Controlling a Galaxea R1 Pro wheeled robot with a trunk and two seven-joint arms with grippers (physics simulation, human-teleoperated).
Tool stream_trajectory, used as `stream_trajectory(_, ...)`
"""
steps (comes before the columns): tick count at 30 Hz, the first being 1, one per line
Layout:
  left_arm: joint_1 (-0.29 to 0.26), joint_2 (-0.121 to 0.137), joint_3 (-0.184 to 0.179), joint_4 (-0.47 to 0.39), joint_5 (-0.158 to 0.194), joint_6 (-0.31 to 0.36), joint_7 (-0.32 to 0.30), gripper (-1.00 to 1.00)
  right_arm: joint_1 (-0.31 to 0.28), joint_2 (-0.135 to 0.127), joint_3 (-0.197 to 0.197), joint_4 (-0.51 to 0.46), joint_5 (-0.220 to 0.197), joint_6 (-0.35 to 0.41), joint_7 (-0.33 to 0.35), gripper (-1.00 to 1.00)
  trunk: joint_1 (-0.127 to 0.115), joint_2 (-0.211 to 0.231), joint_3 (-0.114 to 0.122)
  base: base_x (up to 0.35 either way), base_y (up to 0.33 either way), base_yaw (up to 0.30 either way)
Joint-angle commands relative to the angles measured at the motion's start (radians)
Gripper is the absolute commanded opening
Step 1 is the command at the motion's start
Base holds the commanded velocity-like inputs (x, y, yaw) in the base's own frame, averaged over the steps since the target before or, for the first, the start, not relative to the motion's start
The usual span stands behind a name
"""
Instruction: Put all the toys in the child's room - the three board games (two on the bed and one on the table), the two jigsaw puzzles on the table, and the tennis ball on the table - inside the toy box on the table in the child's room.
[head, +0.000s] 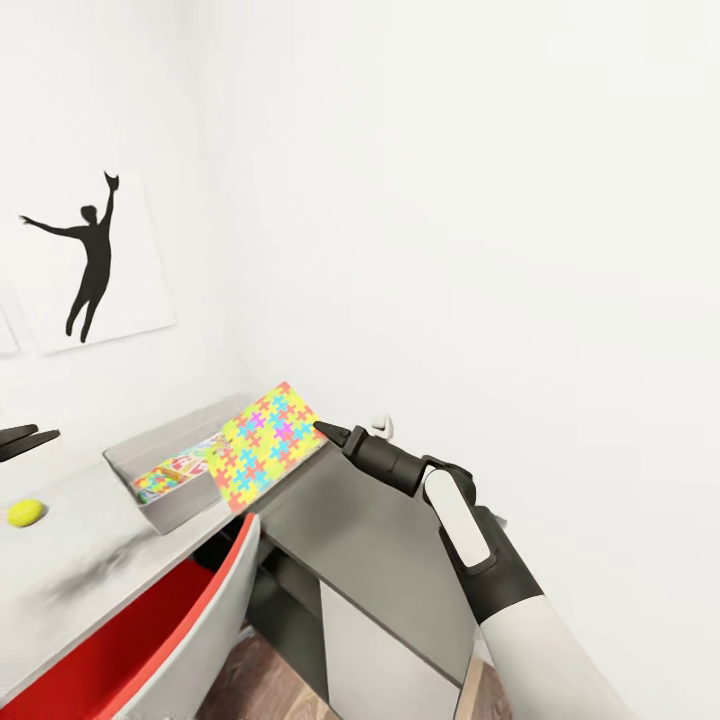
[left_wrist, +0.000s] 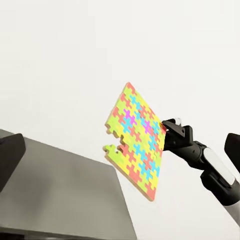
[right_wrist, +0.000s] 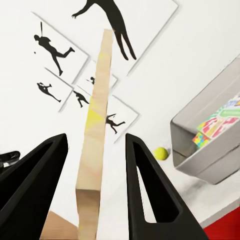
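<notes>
A red-seated chair with a grey shell (head: 190, 620) stands nearest, tucked against the long pale grey table (head: 70, 545); the right gripper (head: 322, 429) is closed on one edge of a thin bright multicoloured jigsaw puzzle square (head: 268, 445), holding it tilted in front of the right end of the shallow light-grey toy box (head: 150, 455); printed game boxes (head: 175, 470) lie inside the box; a small yellow-green tennis ball (head: 26, 512) rests on the tabletop beside it; the left gripper's dark fingertips (head: 25, 440) hang above the table, how far apart I cannot tell; a black silhouette poster (head: 85, 260) hangs on the white wall behind.

The white-sleeved right arm (head: 560, 650) is showing a dark grey wrist, white oval panel, and black pointed gripper (head: 333, 432).
</notes>
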Motion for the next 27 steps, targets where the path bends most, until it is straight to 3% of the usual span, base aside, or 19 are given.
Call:
stream_trajectory(1,-0.001,0.000,0.000,0.000,-0.001,0.011,-0.005,1.00,-0.001,0.000,-0.001,0.000,-0.003,0.005,0.001,-1.00,0.000,-0.001,0.000,0.000,0.000,0.233)
stream_trajectory(18,-0.001,-0.001,-0.001,0.000,0.000,0.011,-0.005,1.00,-0.001,0.000,-0.001,0.000,-0.003,0.004,0.002,-1.00,0.000,-0.001,0.019,0.000,0.000,0.229)
stream_trajectory(27,-0.001,-0.001,-0.001,0.001,-0.001,0.011,-0.005,1.00,-0.001,0.000,-0.001,0.000,-0.003,0.004,-0.002,-1.00,0.000,-0.001,0.021,0.000,0.000,0.040)
